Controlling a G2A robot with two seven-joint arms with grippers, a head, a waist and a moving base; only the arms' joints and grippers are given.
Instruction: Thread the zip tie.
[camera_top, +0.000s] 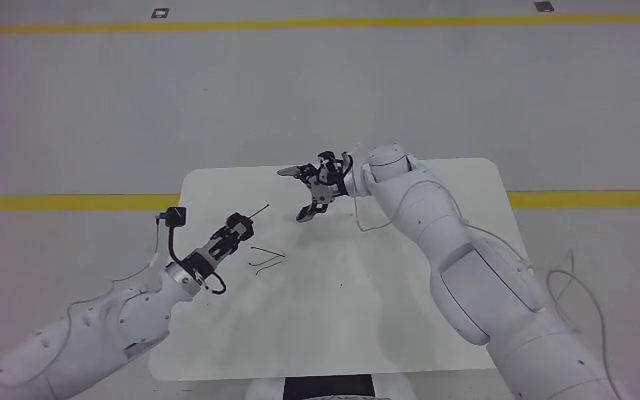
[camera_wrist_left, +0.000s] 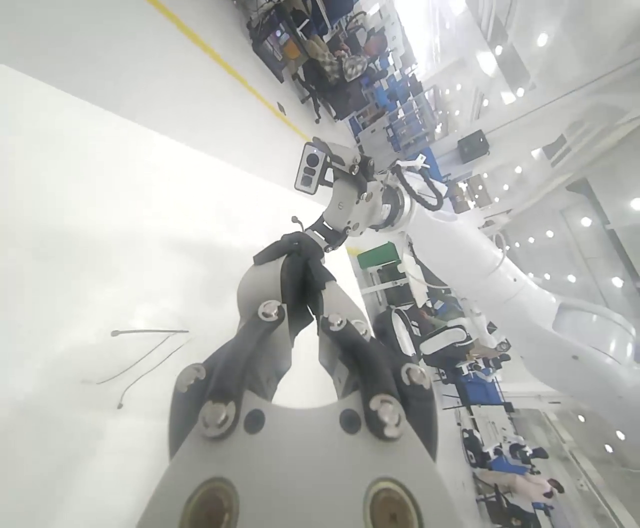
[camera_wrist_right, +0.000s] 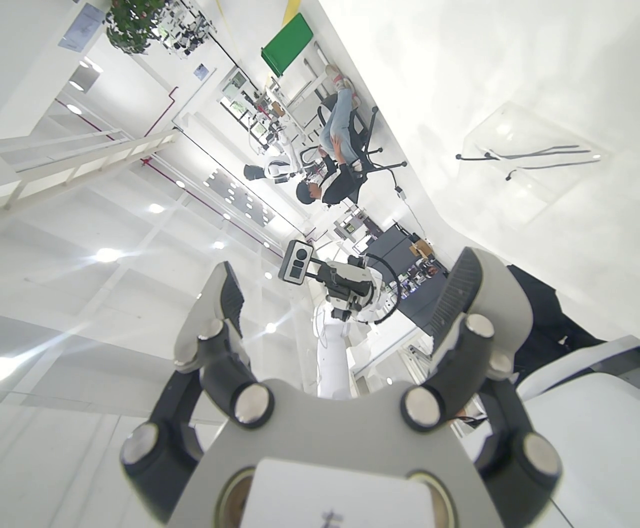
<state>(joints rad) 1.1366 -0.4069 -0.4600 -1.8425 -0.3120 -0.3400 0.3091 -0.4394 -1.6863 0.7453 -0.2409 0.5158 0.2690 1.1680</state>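
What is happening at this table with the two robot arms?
The left pincer is shut on a thin black plastic zip tie and holds it above the white table. The tie sticks out straight toward the right pincer, which is open, holds nothing and sits a short way off. A few loose black zip ties lie on the table near the left pincer. The held tie is not yet looped.
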